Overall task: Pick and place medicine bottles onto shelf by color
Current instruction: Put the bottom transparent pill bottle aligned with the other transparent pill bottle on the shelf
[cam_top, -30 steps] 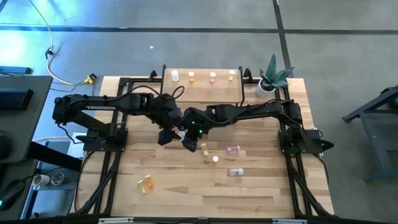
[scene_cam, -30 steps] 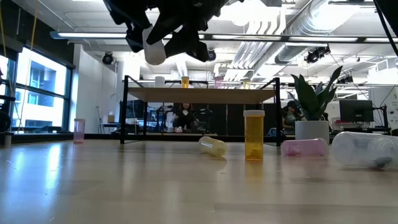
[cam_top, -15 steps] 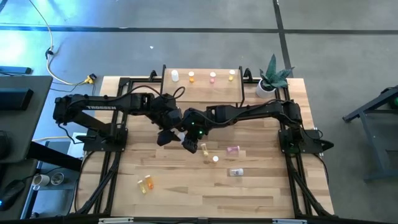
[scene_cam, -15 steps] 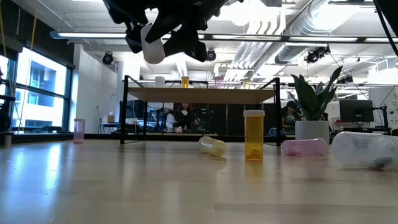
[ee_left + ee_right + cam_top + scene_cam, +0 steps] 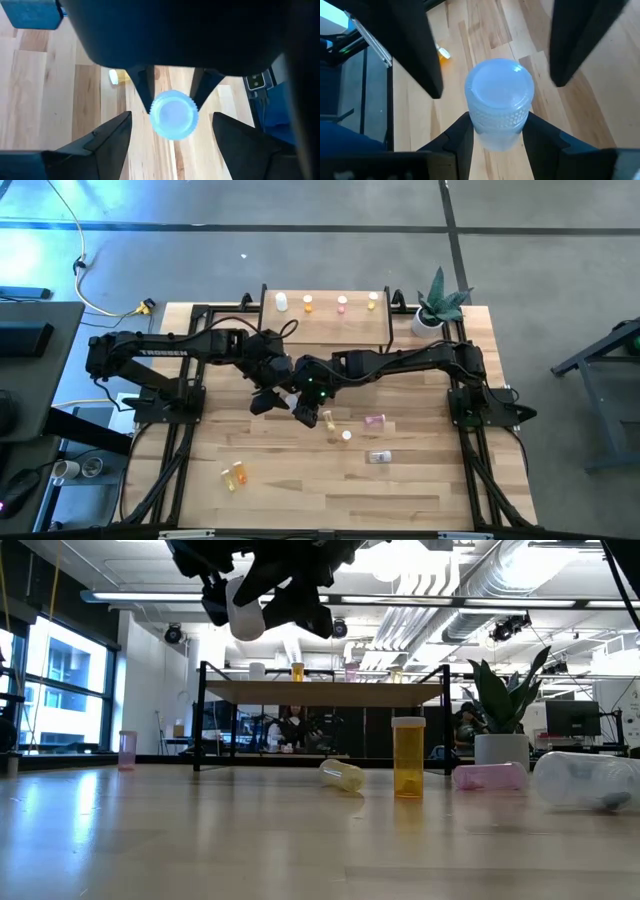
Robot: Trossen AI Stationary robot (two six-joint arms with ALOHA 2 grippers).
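Right gripper (image 5: 492,135) pinches clear bottle (image 5: 499,102) — midair, mid-table.

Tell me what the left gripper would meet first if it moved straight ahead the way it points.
Most likely the white cap of the clear bottle, which the right gripper holds above the table. The cap sits centred between the left gripper's open fingers; how near is hard to judge.

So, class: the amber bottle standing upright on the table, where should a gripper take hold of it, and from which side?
Grip the amber bottle around its round body just under the cap, coming straight down from above. It stands upright, clear of the lying yellow bottle and pink bottle, so fingers fit either side.
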